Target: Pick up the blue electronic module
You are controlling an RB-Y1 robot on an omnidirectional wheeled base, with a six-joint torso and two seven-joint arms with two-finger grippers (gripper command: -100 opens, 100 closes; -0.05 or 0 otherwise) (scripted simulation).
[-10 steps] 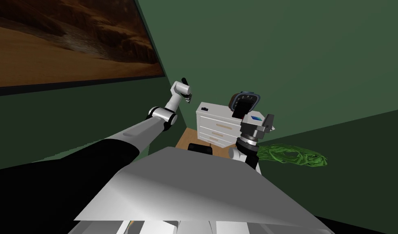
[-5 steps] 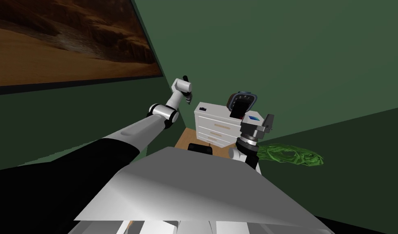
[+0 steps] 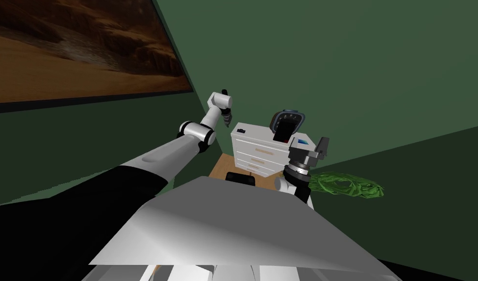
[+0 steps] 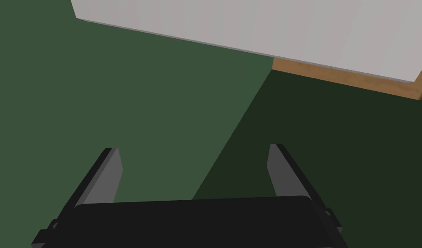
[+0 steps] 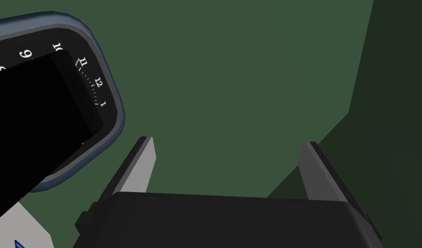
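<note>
Right gripper [image 5: 229, 168] is up at the white dresser [image 3: 255, 146], fingers spread wide with only green wall between them, nothing held. The blue module [image 3: 302, 142] lies flat on the dresser top, just beside the gripper's dark body and outside its fingers. In the right wrist view it is a thin blue sliver on the white top, low on the clock side. So the module sits beside and below the fingers, not between them.

The clock [image 5: 103, 92] leans just off one finger, blue-grey rim around a black face. White numerals 10, 11, 12 and 1 read clearly along its edge. A plain black panel [image 5: 33, 125] covers most of the dial, so most of the rest can't be read.

The right arm rises short and steep from beside the chest, its grey wrist level with the dresser top. The left arm reaches long and forward, bent at the wrist. Left gripper [image 3: 226, 118] points down beside the dresser's far corner, fingers parted and empty.
</note>
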